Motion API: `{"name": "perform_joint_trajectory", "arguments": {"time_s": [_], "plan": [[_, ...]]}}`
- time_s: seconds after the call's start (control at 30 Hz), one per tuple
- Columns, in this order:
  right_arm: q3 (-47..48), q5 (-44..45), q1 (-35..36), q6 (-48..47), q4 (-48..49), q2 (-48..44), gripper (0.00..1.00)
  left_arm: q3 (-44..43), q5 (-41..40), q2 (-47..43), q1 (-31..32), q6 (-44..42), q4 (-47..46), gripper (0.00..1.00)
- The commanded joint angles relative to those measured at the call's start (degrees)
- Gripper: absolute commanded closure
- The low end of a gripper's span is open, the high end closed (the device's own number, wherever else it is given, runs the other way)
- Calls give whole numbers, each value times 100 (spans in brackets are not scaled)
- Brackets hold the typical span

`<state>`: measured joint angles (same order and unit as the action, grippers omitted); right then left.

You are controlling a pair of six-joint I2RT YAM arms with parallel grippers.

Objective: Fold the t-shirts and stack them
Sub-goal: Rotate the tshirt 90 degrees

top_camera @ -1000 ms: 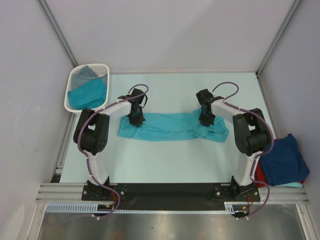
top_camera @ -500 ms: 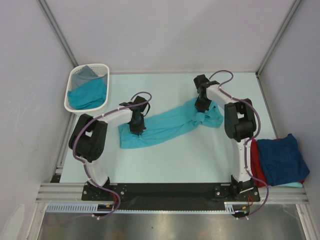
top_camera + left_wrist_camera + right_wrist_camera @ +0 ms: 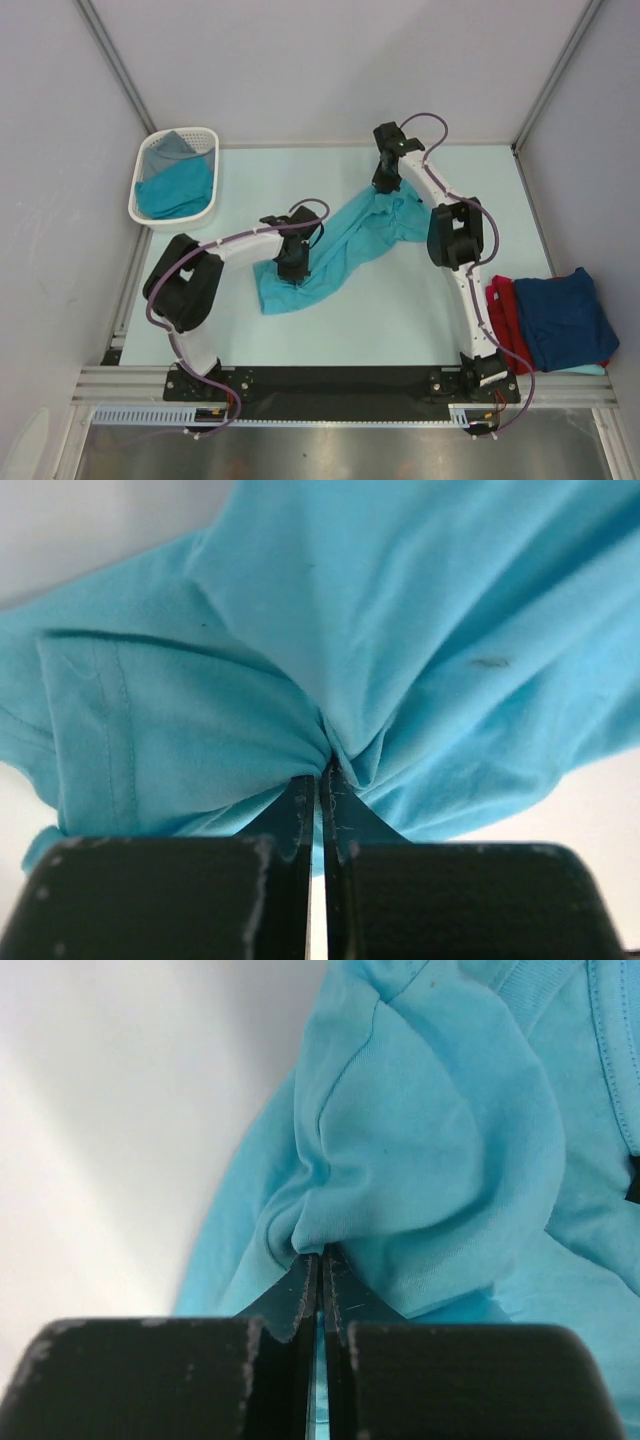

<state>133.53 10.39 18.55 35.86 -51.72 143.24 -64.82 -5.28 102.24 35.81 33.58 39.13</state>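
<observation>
Done: navy t-shirt [image 3: 565,315] on red t-shirt [image 3: 500,312], stacked | Now: left end effector [image 3: 318,778], right end effector [image 3: 320,1255] each pinching teal t-shirt [image 3: 350,235], unfolded | Left: shirts [image 3: 178,188] in basket [image 3: 186,130]

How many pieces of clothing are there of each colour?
Teal: 3, the teal shirt stretched out mid-table, a teal cloth in the basket and a light teal one at the bottom of the stack
Grey: 1, a grey cloth in the basket
Navy: 1, the navy shirt
Red: 1, the red shirt under it
Total: 6
</observation>
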Motion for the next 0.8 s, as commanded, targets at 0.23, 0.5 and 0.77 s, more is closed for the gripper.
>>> {"name": "perform_joint_trajectory", "arguments": {"time_s": [0.23, 0.5, 0.77], "plan": [[-1161, 341, -9, -140, 188, -699, 100, -189, 115, 24, 198, 17, 279, 100], [-2180, 709, -44, -237, 312, -1456, 100, -400, -43, 200, 189, -18, 358, 100], [-2473, 789, -149, -421, 602, -2010, 100, -506, -79, 376, 189, -71, 341, 100]]}}
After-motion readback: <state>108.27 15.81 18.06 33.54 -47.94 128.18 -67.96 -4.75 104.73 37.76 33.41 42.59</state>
